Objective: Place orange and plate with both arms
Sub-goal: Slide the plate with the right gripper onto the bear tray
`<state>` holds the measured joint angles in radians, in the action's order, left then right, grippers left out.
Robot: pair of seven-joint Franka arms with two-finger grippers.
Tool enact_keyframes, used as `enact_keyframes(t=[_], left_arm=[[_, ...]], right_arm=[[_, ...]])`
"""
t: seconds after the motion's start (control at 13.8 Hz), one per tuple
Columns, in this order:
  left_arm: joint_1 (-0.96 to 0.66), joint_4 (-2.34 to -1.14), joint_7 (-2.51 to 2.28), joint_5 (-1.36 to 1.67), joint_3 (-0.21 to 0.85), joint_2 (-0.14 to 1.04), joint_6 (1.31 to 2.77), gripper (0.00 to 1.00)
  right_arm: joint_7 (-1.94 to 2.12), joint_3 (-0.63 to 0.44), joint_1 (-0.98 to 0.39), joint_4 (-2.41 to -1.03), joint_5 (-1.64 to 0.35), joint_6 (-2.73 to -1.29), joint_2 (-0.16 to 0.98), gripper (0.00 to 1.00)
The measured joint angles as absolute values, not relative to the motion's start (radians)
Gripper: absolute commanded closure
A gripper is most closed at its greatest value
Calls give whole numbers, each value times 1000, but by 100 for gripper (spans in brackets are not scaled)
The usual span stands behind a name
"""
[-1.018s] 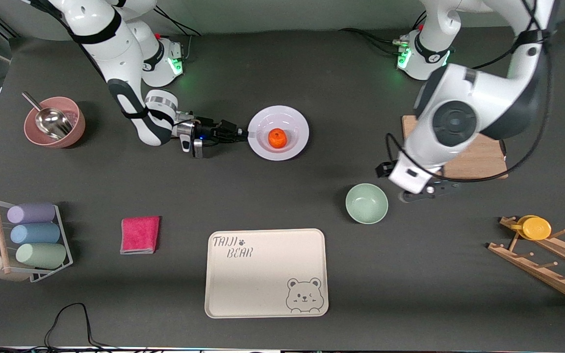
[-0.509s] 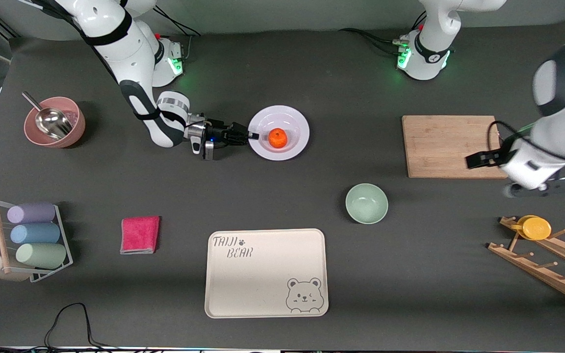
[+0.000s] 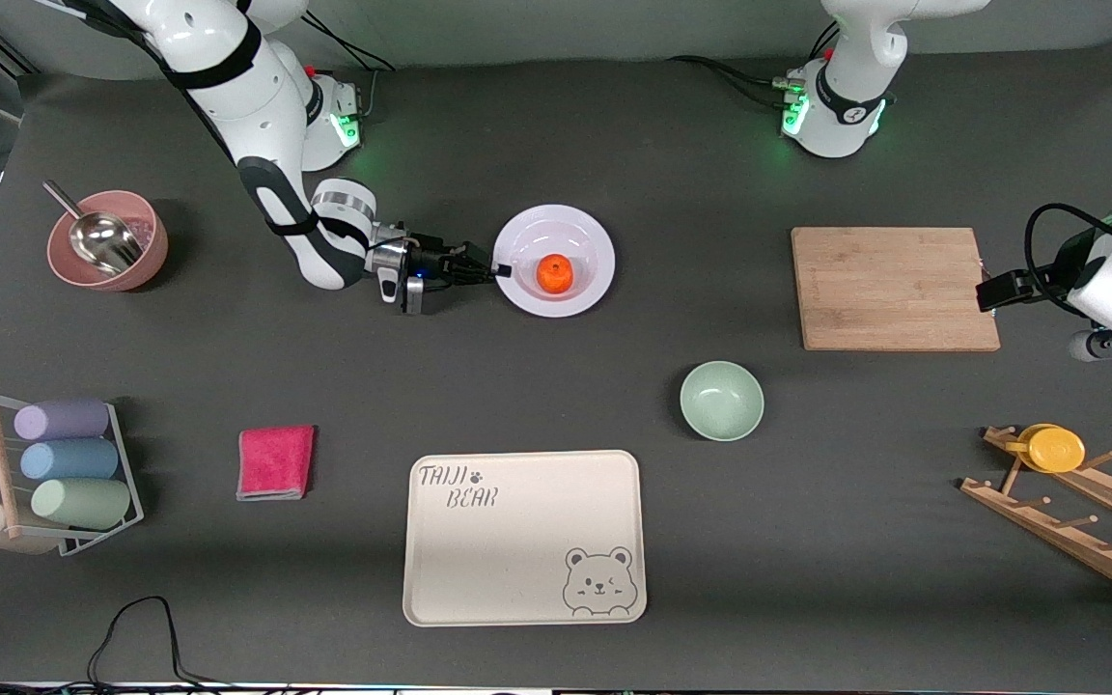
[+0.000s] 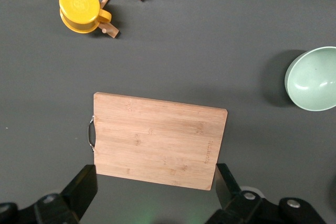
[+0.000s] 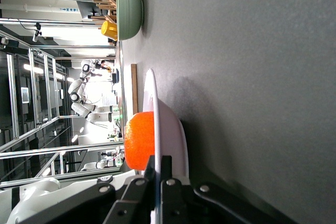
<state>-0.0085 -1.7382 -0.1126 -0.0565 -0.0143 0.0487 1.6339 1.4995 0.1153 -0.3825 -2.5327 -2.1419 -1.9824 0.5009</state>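
A: The right pincer (image 3: 496, 269) is clenched on the rim of the plate (image 3: 587, 241), one finger above the rim and one below, as the right wrist view shows. The orange (image 3: 554, 273) sits in the middle of the plate. The plate is near the bench's (image 3: 614, 145) base-side edge, toward the right arm's end, and in the wrist view it looks raised a little off the bench.

B: And the left pincer (image 4: 152, 203)?

A: Released, fingers spread wide. It hangs over the bench edge at the left arm's end, beside the board (image 3: 894, 288), and appears to be waiting.

B: What could go wrong?

A: The grip is on one edge only, so the plate may sag or twist between the fingers. A tilt or a jerky carry could roll the orange off, since the plate is shallow. A pinch that thin could also slip.

B: The count?

A: One orange, one plate, one green bowl (image 3: 721, 401), one board, one tray (image 3: 523, 537) at the camera-side edge. One pink bowl (image 3: 108, 240) with one scoop (image 3: 98, 236) toward the right arm's end, one red cloth (image 3: 275, 461), one rack (image 3: 44, 476) holding four cups. One yellow cup (image 3: 1053, 448) on one wooden rack (image 3: 1077, 516) at the camera-side corner of the left arm's end.
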Motion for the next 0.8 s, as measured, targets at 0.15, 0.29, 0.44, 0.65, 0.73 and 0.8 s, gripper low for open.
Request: enact_keyframes(t=[0.15, 0.29, 0.44, 0.65, 0.73, 0.8], left_arm=[[-9, -1722, -113, -57, -6, 49, 1630, 0], [-9, -1706, -113, -58, -1, 48, 1607, 0], [-8, -1703, -113, -61, -5, 49, 1599, 0], [-6, -1678, -115, -71, -10, 48, 1593, 0], [-6, -1667, -115, -71, -13, 47, 1579, 0], [-6, -1658, -115, -71, -20, 44, 1569, 0]], right_arm=[[1500, 113, -362, -2520, -2142, -1982, 490, 100], [1487, 113, -342, -2511, -2135, -1982, 449, 100], [1415, 113, -325, -2509, -2078, -1982, 385, 100], [1281, 113, -295, -2508, -1974, -1984, 265, 100], [1260, 113, -291, -2508, -1966, -1987, 237, 100], [1253, 112, -289, -2504, -1965, -1988, 221, 100]])
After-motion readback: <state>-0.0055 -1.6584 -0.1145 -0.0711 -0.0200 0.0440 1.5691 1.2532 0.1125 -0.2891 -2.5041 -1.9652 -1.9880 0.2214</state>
